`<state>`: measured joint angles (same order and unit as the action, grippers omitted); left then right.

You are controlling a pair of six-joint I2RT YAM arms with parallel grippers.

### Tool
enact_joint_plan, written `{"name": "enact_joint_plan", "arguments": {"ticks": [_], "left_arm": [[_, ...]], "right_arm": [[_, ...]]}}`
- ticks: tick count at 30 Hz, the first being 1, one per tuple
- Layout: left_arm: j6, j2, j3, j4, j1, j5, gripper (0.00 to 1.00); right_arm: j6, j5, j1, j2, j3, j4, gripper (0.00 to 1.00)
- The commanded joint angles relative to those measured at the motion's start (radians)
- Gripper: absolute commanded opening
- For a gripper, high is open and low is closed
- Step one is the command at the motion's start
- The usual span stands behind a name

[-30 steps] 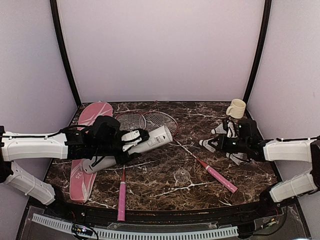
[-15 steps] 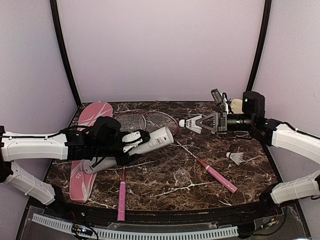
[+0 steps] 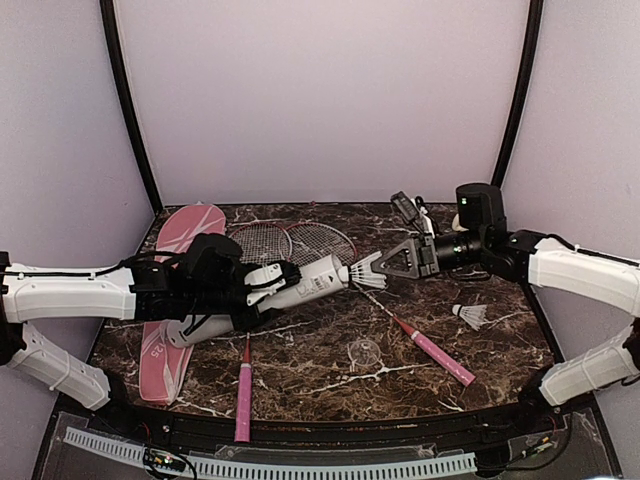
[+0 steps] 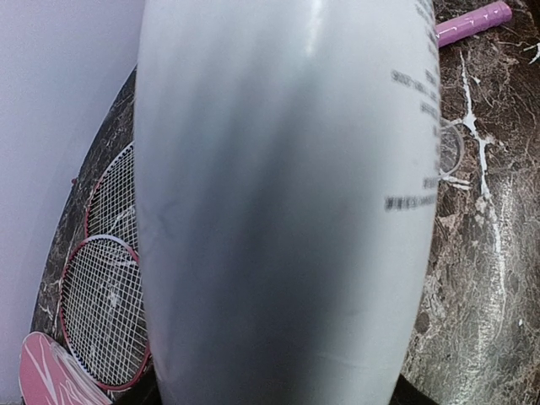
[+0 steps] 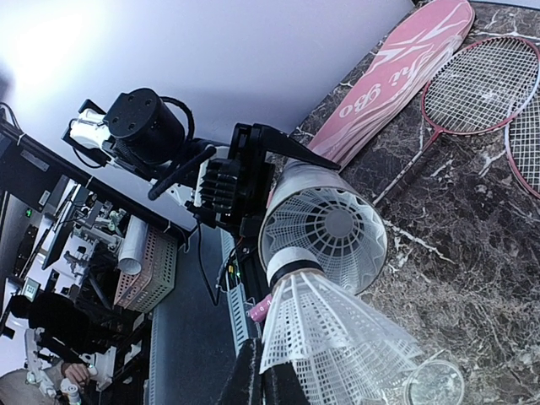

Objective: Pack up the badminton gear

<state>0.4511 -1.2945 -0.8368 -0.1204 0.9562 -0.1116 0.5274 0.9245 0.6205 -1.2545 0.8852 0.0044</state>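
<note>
White tube point(image 3: 312, 279) is clamped in left claw point(image 3: 266, 285) and held tilted over the counter point(image 3: 330, 352), open mouth facing right. Shuttlecock point(image 3: 365, 271) is pinched by its skirt in the closed right claw point(image 3: 386, 263), cork end at the tube mouth. Second shuttlecock point(image 3: 470, 315) is seen lying on the counter, right side.

The dark marbled table point(image 3: 330, 380) carries two red-rimmed racquets point(image 3: 262, 240) and a pink lettered cover point(image 3: 180, 232) by the left jaws. A white feather shuttlecock point(image 3: 470, 315) lies to the right of the right jaws.

Glossy white plastic tube point(image 4: 287, 202), ribbed matt shuttlecock point(image 5: 329, 346), polished dark veined marble-look tabletop point(image 3: 300, 372)
</note>
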Motion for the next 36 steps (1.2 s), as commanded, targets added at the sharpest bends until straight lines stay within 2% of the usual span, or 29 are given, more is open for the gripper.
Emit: {"name": "enact_joint_plan", "arguments": {"ticks": [1, 19, 36], "left_arm": [[0.015, 0.029, -0.015, 0.010, 0.009, 0.008, 0.63], [0.017, 0.026, -0.015, 0.010, 0.015, 0.013, 0.63], [0.021, 0.026, -0.012, 0.013, 0.021, 0.017, 0.63]], "right_arm": [[-0.030, 0.016, 0.017, -0.017, 0.037, 0.000, 0.00], [-0.032, 0.038, 0.102, -0.155, 0.097, 0.063, 0.00], [-0.031, 0.067, 0.123, -0.266, 0.146, 0.118, 0.00]]}}
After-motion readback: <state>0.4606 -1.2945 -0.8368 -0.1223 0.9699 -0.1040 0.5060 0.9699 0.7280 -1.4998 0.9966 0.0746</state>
